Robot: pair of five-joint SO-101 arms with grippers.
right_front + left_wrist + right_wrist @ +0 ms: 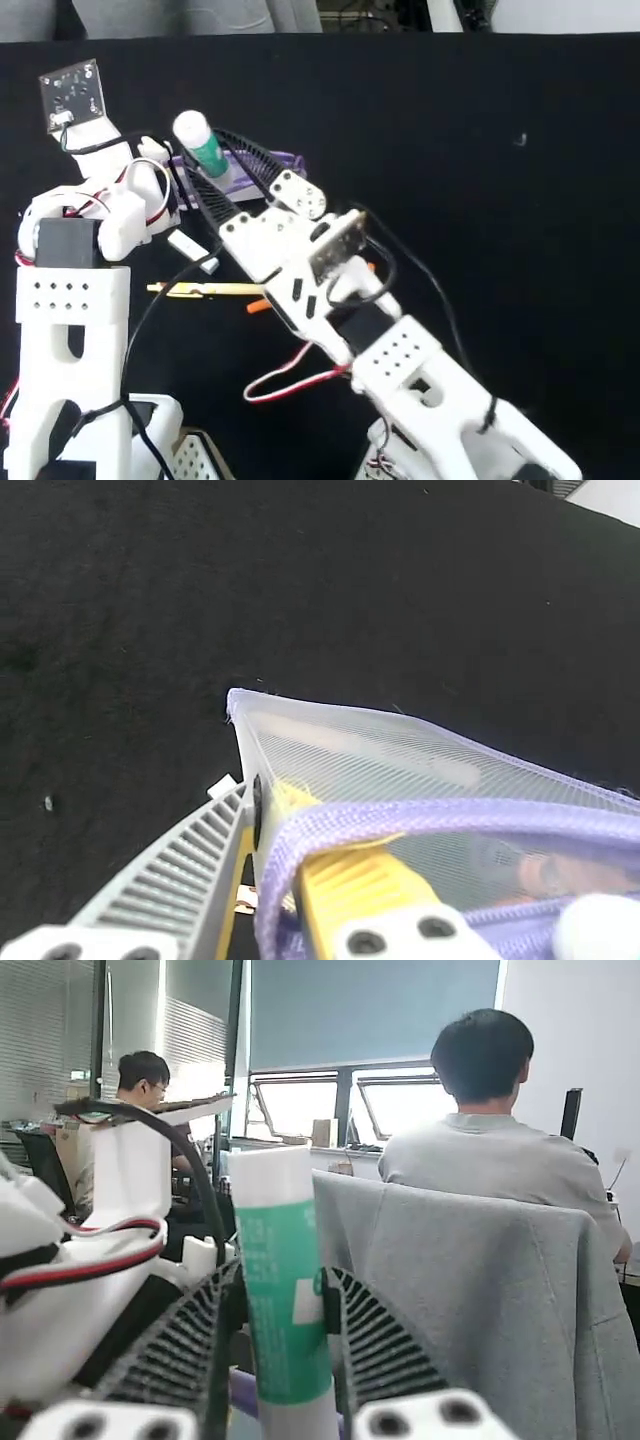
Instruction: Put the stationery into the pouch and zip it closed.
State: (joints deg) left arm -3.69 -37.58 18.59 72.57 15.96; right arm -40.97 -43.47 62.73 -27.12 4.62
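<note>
At the pouch [400, 770] — glue stick [280, 1290] in right hand [280, 1272].

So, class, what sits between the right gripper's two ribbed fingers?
A green and white glue stick, upright, clamped by the right gripper. The right wrist view shows this; the high view shows it by the purple pouch.

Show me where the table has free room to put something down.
Free: the right side of the table, from the pouch outward. Crowded: around the pouch, with the glue stick held over it, and at the yellow stick on its near side.
</note>
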